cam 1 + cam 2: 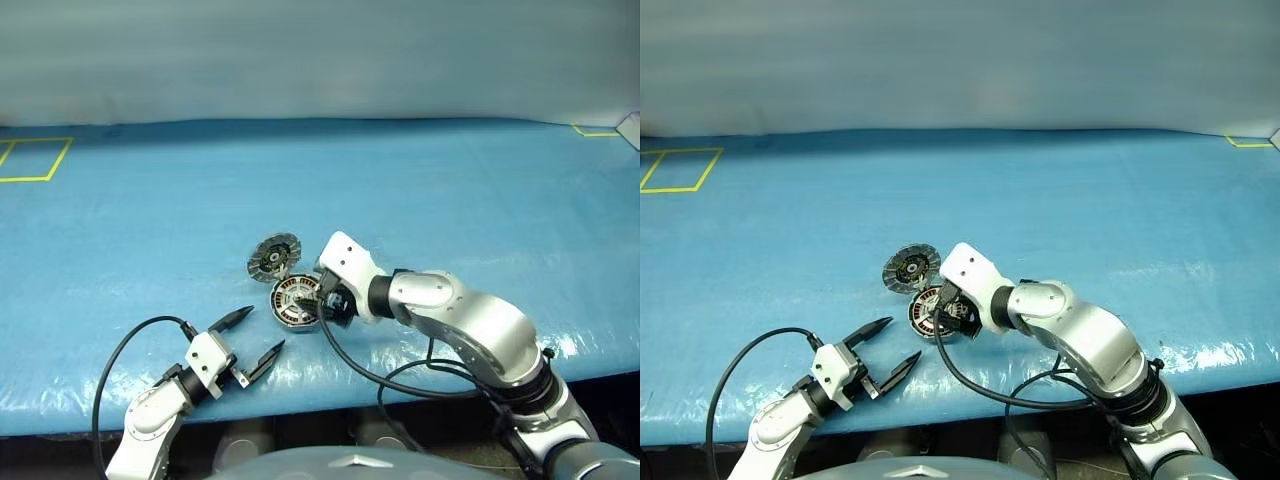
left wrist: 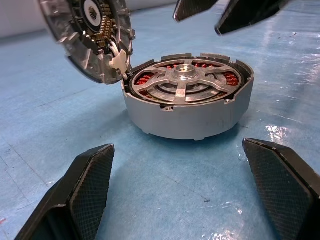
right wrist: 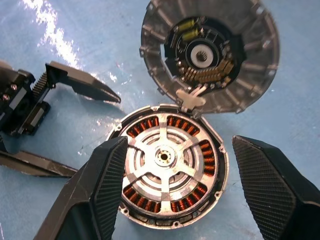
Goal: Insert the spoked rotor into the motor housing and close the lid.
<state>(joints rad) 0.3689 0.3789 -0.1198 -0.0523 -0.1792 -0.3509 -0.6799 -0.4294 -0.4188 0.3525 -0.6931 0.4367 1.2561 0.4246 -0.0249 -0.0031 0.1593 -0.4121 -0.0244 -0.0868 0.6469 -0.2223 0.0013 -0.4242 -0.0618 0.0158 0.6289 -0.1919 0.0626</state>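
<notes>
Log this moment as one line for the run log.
rotor seated in housing | lid open, hinged up | right gripper open above housing | left gripper open, beside it

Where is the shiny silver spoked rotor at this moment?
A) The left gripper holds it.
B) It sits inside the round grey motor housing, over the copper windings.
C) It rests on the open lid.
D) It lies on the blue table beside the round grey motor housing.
B: the shiny silver spoked rotor lies seated in the round grey motor housing, copper windings showing between its spokes, while the hinged round grey lid stands open.
</notes>
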